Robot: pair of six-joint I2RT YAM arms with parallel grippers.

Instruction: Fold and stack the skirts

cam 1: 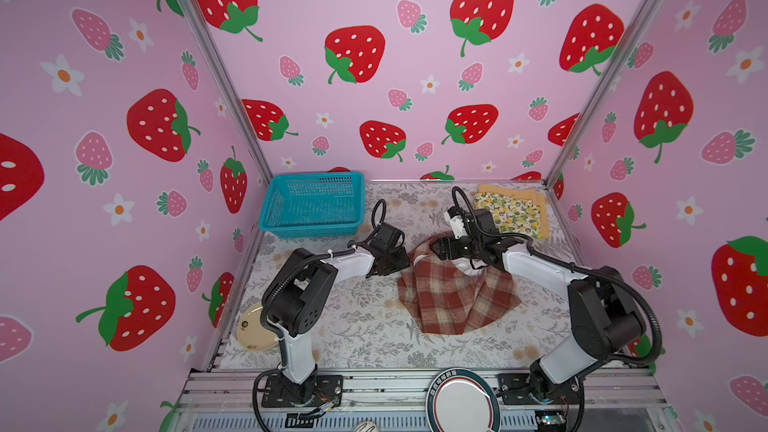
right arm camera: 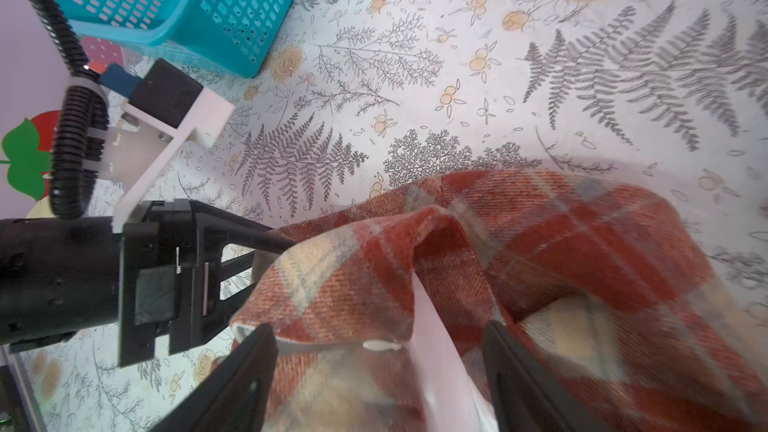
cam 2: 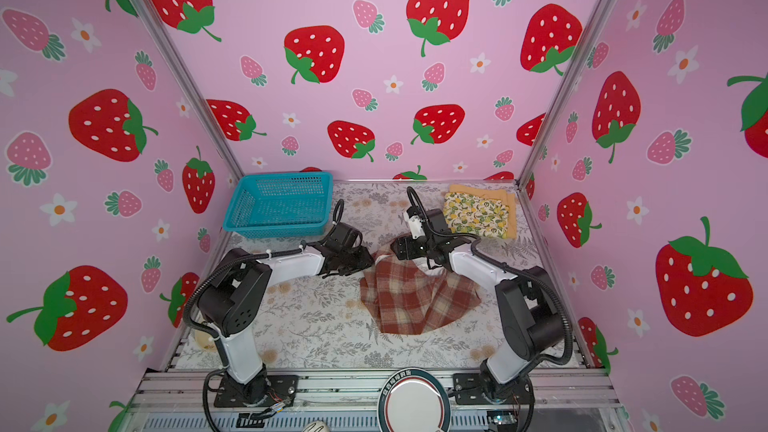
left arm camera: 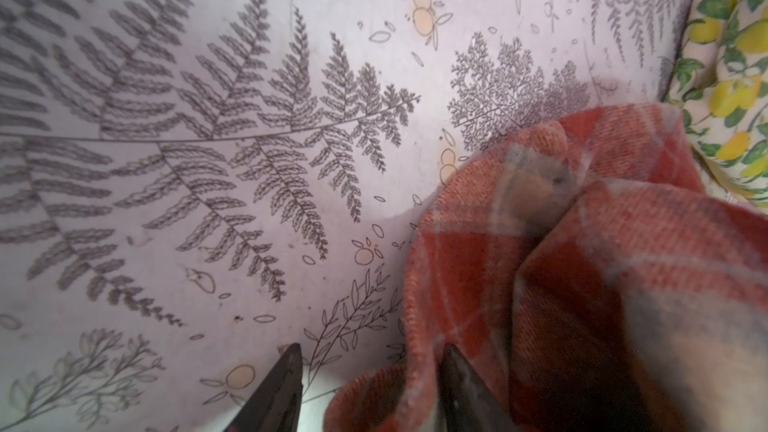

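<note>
The red-brown and cream plaid skirt lies crumpled mid-table, its far edge raised. My left gripper is at its left edge. In the left wrist view the left gripper stands open, with a plaid fold against one finger. My right gripper is over the far edge. In the right wrist view the right gripper is open, straddling the zipped waistband and white lining of the plaid. The lemon-print skirt lies folded on the mustard skirt at the far right.
A teal mesh basket stands at the far left. A cream plate lies by the left wall, partly behind the left arm. A round white disc sits on the front rail. Pink strawberry walls enclose three sides.
</note>
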